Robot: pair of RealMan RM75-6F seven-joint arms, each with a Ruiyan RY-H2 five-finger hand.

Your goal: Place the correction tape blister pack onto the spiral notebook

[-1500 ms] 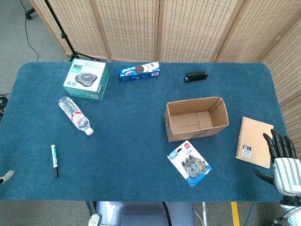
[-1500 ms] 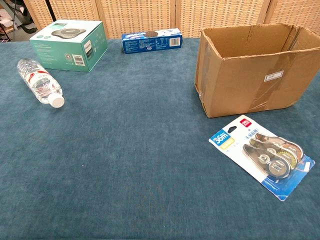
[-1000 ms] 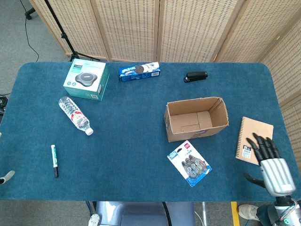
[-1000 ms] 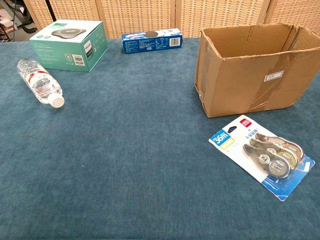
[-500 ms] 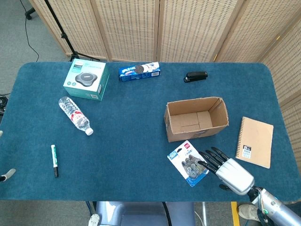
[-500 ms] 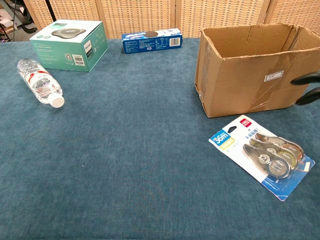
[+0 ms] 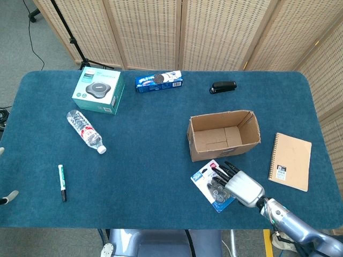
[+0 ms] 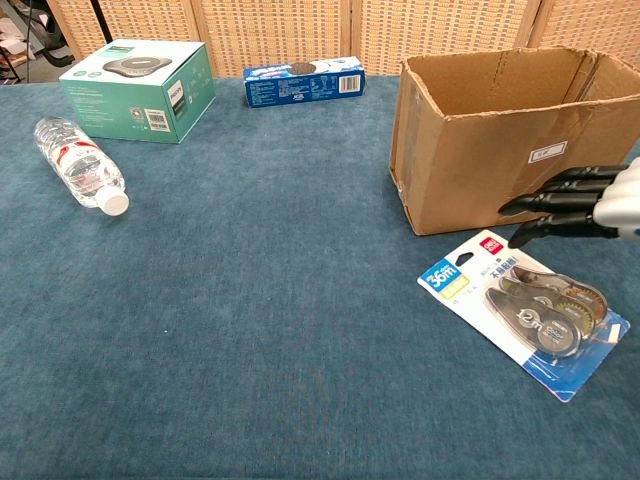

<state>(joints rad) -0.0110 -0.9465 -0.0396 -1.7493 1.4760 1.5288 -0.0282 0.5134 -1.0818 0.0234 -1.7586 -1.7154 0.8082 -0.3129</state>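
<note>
The correction tape blister pack [image 7: 205,178] lies flat on the blue table in front of the cardboard box [image 7: 223,134]. In the chest view the blister pack [image 8: 522,312] is fully visible. My right hand [image 7: 237,185] hovers over the pack's right part with its fingers stretched out and apart, holding nothing. The chest view shows the right hand [image 8: 592,205] a little above the pack, dark fingers pointing left. The brown spiral notebook [image 7: 290,160] lies at the table's right edge, right of the hand. Only a sliver of my left hand [image 7: 5,198] shows at the left edge.
A teal boxed device [image 7: 98,90], a water bottle [image 7: 85,131] and a marker [image 7: 61,182] lie on the left. A blue cookie pack [image 7: 158,81] and a black stapler [image 7: 223,87] sit at the back. The open cardboard box stands between the pack and the table's far side.
My right hand has travelled left from beside the notebook to above the blister pack. The pack and the notebook have not moved, and the left hand has moved only slightly.
</note>
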